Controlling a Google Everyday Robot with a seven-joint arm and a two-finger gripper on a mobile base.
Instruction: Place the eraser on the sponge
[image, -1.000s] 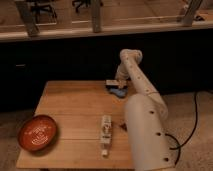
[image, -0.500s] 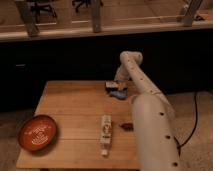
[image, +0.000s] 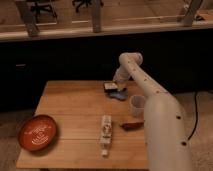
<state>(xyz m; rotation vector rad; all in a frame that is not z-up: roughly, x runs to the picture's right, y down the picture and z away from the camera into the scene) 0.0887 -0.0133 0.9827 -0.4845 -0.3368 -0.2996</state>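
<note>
The eraser (image: 110, 87), a small dark-edged block with a pale top, sits at the far side of the wooden surface (image: 75, 107). It lies right against the far-left edge of the blue sponge (image: 120, 95), touching it or lapping onto it. The view does not settle whether it rests on the sponge or on the wood beside it. The pincer (image: 117, 84) hangs directly over that spot, at the end of the forearm that drops from the raised elbow. It is so close to both things that I cannot tell whether it is pressed together on nothing or pinching the eraser. Compared with a second ago, the eraser and sponge show in nearly the same place, and the pincer has barely shifted above them. The main change is in the arm's thick near link, which has swung to the right. That uncovers the dark reddish-brown object (image: 131, 125) just right of the white bar and a pale cup (image: 136, 104) just right of the sponge. My reading is that the arm is working at the sponge itself rather than travelling. The scene fits either the eraser being lowered onto the sponge or the pincer about to let go of it there. Further out, the long white bar (image: 105, 131) lies towards the front, and the orange bowl (image: 39, 132) sits at the front left corner, both well apart from the sponge.
</note>
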